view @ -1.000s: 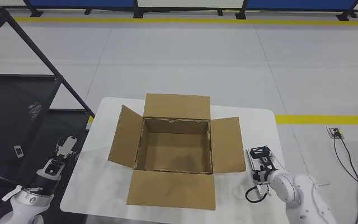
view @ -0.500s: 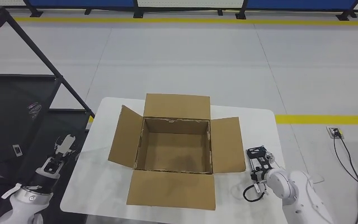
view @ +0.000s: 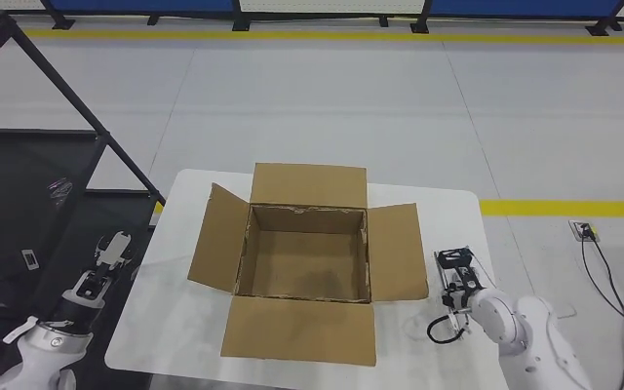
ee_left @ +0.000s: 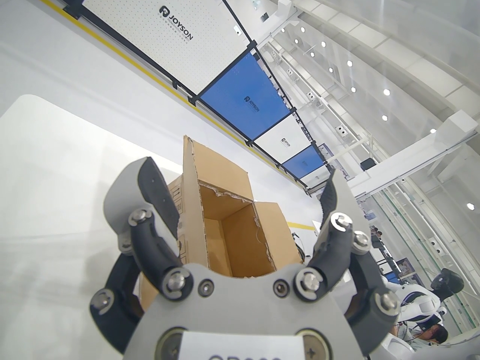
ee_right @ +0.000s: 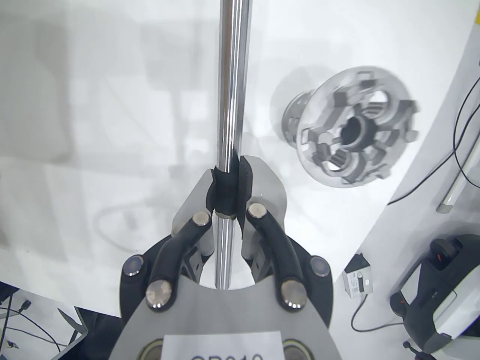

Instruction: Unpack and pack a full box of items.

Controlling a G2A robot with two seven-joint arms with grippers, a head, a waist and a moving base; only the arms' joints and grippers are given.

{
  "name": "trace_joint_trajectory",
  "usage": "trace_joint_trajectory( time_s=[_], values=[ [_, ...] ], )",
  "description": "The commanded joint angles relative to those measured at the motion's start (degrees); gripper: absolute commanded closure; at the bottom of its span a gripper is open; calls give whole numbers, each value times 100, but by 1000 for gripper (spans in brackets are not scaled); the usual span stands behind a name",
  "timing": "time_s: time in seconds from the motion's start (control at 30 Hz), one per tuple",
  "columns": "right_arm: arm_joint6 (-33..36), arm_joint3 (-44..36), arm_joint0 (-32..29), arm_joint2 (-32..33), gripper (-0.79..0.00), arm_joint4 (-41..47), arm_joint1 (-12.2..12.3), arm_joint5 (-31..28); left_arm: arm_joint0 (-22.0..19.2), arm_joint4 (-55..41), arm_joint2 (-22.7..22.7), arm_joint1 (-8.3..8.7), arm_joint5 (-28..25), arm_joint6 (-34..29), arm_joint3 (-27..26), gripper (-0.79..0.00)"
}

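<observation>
Clamping rod, right claw hides midsection.

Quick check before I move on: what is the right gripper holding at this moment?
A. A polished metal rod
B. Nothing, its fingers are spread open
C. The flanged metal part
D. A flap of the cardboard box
A. In the right wrist view the right gripper is shut on the metal rod, while the flanged metal part lies apart from it on the table.
</observation>
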Motion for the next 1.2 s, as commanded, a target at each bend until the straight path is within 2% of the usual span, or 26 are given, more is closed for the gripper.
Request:
trace_joint_trajectory(
  time_s=[0.0, 0.17, 0.3, 0.43, 0.57, 0.67, 0.8, 1.0, 1.17],
  values=[
    [-87, -491, -155, 294, 0, 96, 31, 68, 1, 5, 13, 7, 4, 7, -6, -785],
    [-411, -1704, -460, 725, 0, 191, 66, 319, 35, -7, 24, 19, -7, 39, -34, -785],
    [-847, -2472, -495, 688, 0, 203, 49, 564, 105, -37, -4, 26, -29, 78, -55, -785],
    [-1406, -2968, -243, 306, 0, 207, 1, 849, 213, -126, -96, 27, -66, 179, -100, -785],
    [-1809, -2984, 237, -499, 0, 68, -65, 827, 366, -213, -225, 22, -98, 312, -173, -785],
    [-1931, -2647, 792, -1313, 0, -15, -141, 550, 494, -283, -332, 15, -112, 417, -200, -785],
    [-1924, -1756, 1702, -2467, 0, -90, -314, 226, 661, -376, -484, 4, -143, 552, -222, -785],
    [-1712, 12, 2985, -4084, 0, 124, -743, -247, 873, -528, -723, -13, -195, 716, -217, -785],
    [-1474, 1521, 3796, -4956, 0, 432, -1158, -549, 945, -630, -844, -16, -211, 727, -204, -785]
  ],
)
